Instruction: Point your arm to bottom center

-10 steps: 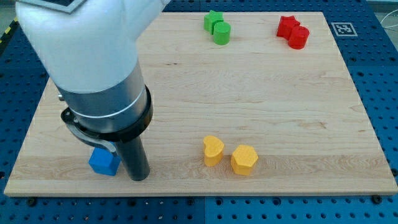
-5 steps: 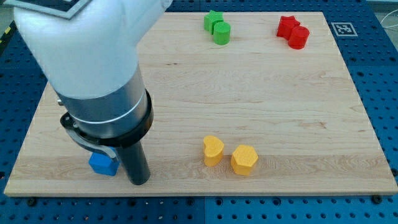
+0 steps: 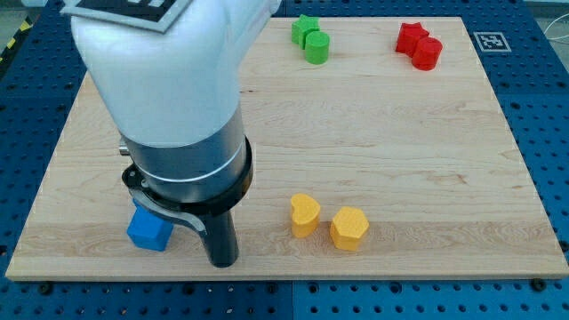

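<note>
My tip [image 3: 223, 263], the blunt dark end of the rod, rests on the wooden surface [image 3: 373, 133] near its bottom edge, left of centre. There are no fingers here, so nothing is held. The blue cube [image 3: 148, 230] lies just beside the tip at 10 o'clock. The yellow block [image 3: 304, 214] and the yellow hexagonal block [image 3: 349, 228] sit at 2 to 3 o'clock, apart from the tip. A black-and-white square marker [image 3: 490, 41] lies just outside the surface's top-right corner; no writing is readable.
</note>
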Tool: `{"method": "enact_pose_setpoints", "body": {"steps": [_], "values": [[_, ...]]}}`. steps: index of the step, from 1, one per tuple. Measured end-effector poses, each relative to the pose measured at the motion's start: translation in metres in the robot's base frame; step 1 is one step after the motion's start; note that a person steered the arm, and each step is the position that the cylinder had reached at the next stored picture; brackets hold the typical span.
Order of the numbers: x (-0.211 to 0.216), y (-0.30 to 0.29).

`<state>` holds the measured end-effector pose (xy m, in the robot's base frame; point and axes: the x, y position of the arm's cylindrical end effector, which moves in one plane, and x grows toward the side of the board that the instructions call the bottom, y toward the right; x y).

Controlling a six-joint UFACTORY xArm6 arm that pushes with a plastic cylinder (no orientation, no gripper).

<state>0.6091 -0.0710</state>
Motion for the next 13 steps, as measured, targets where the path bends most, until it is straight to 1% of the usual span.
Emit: {"method": "enact_pose_setpoints", "body": {"steps": [13], "values": [[0.001,0.014]]}}
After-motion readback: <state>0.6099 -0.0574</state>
